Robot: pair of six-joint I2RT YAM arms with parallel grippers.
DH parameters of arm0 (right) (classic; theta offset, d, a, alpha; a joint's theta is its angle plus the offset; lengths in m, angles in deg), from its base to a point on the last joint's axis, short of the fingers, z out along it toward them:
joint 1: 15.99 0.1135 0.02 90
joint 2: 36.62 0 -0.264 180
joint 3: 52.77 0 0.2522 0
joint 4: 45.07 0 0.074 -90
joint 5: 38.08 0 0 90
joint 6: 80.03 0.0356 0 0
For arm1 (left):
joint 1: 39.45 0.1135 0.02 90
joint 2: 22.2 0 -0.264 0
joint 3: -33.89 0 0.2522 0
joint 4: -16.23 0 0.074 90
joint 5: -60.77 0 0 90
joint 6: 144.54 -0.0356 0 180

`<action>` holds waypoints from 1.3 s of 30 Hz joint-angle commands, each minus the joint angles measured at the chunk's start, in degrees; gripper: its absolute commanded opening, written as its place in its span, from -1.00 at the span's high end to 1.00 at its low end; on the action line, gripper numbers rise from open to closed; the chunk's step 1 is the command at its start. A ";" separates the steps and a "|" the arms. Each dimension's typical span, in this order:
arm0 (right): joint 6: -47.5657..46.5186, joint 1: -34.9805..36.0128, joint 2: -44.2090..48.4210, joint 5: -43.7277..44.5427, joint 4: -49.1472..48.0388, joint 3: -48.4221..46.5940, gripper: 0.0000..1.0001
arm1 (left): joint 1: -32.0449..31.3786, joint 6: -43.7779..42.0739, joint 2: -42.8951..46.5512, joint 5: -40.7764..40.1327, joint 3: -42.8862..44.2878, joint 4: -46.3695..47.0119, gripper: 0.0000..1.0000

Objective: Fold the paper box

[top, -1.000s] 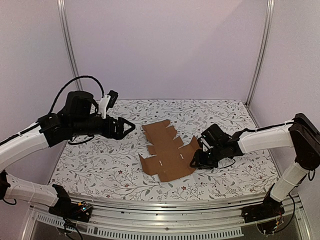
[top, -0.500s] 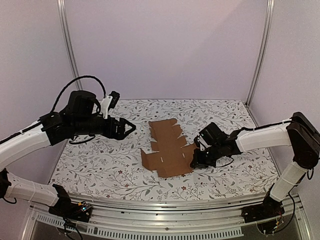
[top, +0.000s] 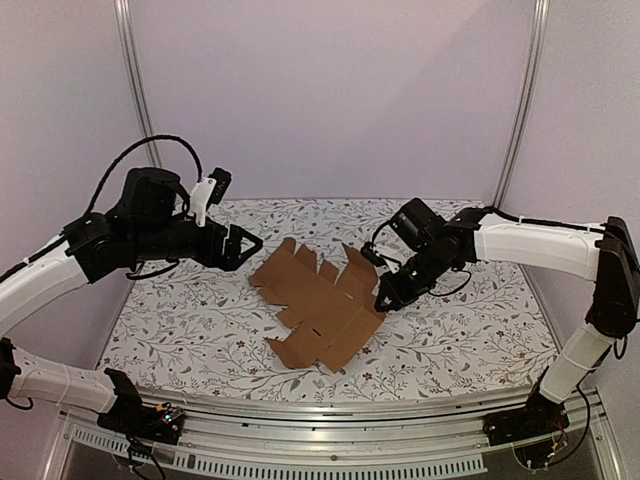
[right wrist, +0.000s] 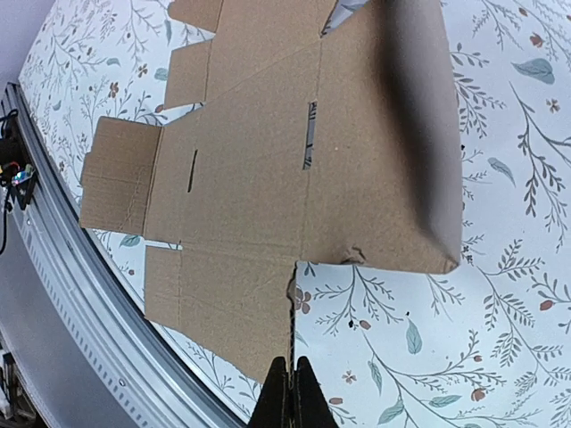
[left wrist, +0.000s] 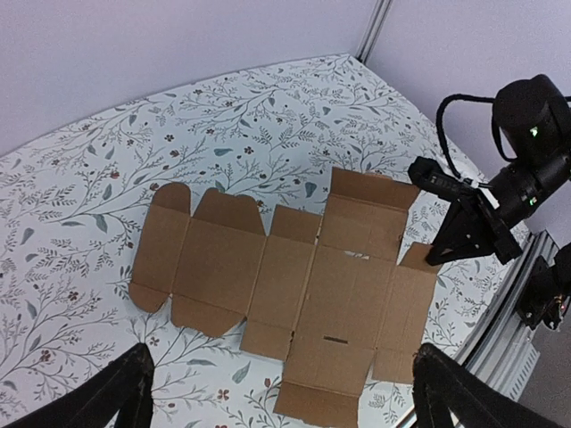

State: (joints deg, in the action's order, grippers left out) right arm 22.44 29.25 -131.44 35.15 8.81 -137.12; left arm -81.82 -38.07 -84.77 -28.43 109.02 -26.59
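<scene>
Right arm (top: 530, 245) stretched inward; right fingers (right wrist: 277, 401) tight on paper box (top: 315, 305)

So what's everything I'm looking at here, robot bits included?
paper box: one, brown, a flat unfolded sheet in the middle of the table.
tablecloth: one, white with a leaf print, covering the table.
frame posts: two, silver, at the back corners.
rail: one, silver, along the near edge.
arms: two, white and black, one on each side.
left gripper: one, black, open, in the air left of the paper box.
right gripper: one, black, shut on the paper box's right edge.
</scene>
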 commanded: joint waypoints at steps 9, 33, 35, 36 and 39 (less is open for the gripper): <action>-42.96 0.19 -3.63 0.48 18.46 -10.81 1.00 | -0.78 -1.27 1.83 1.17 0.33 -1.72 -0.99; -70.29 -2.85 -30.62 18.92 27.78 -39.56 0.68 | -0.87 0.17 -3.91 1.52 -0.72 4.06 -0.99; -69.64 -3.19 -30.70 18.45 27.66 -40.36 0.60 | -0.87 0.01 -4.77 1.05 -0.59 4.67 -0.99; -69.06 -3.51 -30.42 17.62 27.57 -40.63 0.56 | -0.87 -0.05 -5.23 0.75 -0.44 4.91 -0.99; -67.05 -4.52 -28.28 17.42 26.86 -40.22 0.44 | -0.87 -0.86 -6.96 0.06 0.23 5.37 -0.99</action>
State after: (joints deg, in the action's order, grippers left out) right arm -45.53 26.27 -161.19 52.76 36.72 -176.11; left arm -81.84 -38.05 -89.80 -27.10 108.56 -22.89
